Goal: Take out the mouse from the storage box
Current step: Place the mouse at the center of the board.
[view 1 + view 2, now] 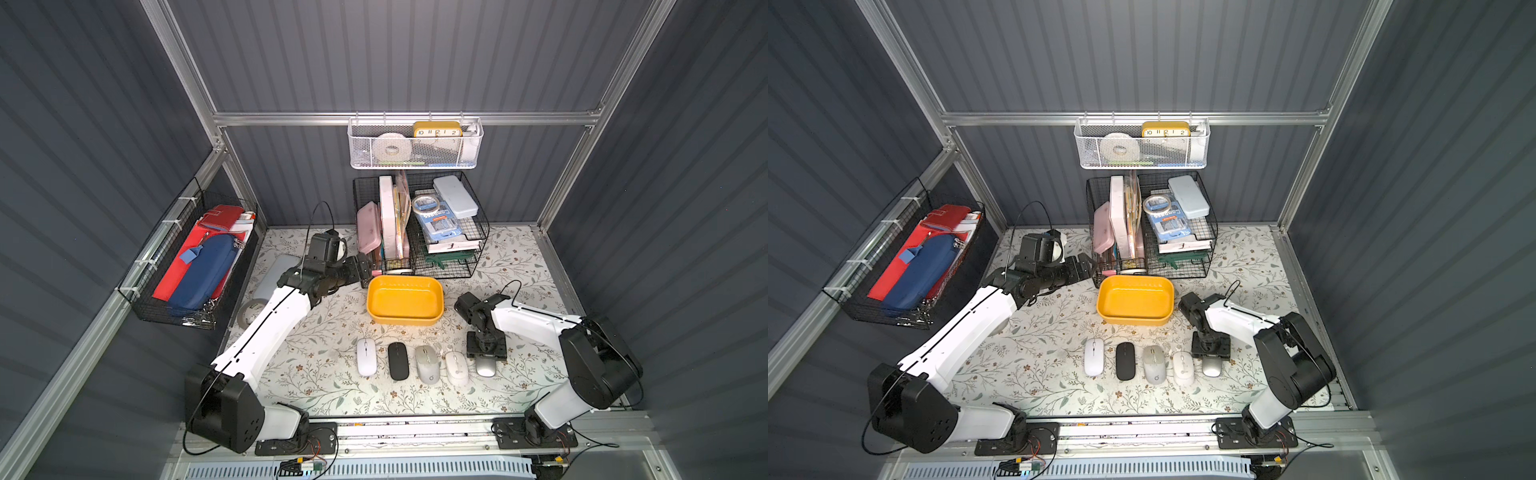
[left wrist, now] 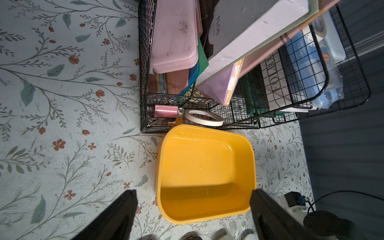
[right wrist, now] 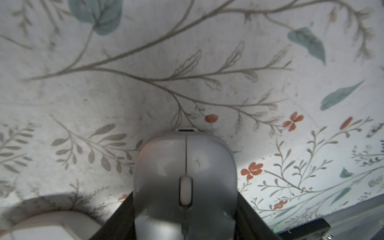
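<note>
Three grey ribbed walls [image 1: 415, 62] on an aluminium frame [image 1: 399, 118] close in the table, and a pale floral cloth [image 1: 316, 374] covers its top. Two white-and-black arms rise from the front edge.

The left gripper [image 2: 193, 192] hangs near the back left corner of the storage box [image 2: 158, 176], its fingers spread wide with nothing between them. The right gripper [image 3: 185, 217] points straight down over the silver mouse [image 3: 185, 162]. Its fingers [image 3: 118, 220] run along both flanks, but I cannot tell whether they press the shell or merely stand beside it.

One black wire basket [image 1: 187, 266] hangs on the left wall. One black wire rack [image 1: 419, 232] of stationery stands at the back, and one white mesh basket [image 1: 415, 145] hangs above it.

The one storage box, mustard yellow, sits just in front of the rack, its long axis running side to side.

Five mice lie outside it on the cloth, in a row parallel to that axis: white mouse [image 1: 366, 356], black mouse [image 1: 398, 360], grey mouse [image 1: 427, 363], cream mouse [image 1: 456, 368], then the silver mouse at the right end. Each lies lengthwise front to back, and the silver one's wheel end faces the back, toward the box.
</note>
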Available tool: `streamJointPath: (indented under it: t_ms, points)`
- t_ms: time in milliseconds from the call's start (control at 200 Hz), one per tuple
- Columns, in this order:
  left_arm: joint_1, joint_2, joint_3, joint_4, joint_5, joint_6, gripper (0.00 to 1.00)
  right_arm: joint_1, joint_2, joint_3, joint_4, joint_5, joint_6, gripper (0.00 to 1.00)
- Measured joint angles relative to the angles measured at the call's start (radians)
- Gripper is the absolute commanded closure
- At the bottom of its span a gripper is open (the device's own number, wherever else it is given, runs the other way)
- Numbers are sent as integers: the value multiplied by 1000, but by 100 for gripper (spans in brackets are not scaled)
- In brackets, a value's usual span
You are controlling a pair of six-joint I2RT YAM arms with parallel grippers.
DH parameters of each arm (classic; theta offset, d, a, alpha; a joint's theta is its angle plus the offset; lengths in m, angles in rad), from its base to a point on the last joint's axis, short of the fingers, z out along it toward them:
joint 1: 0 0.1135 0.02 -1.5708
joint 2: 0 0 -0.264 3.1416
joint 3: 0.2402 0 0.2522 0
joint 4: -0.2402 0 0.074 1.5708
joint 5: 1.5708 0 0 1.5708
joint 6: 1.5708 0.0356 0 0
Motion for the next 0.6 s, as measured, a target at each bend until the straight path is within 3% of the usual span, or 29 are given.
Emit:
streamJointPath:
  t_ms: [415,480,545,600]
  points:
    - [0,0,0,-8,0,17,9,-9,5,10,-20,-34,-35,28]
    - [0,0,0,-9,0,17,8,-9,-2,10,-27,-53,-36,20]
    - [0,0,1,-11,0,20,6,-3,-19,13,-44,-64,-33,2]
    - [0,0,8,-24,-10,21,3,5,-64,27,-82,-64,-38,1]
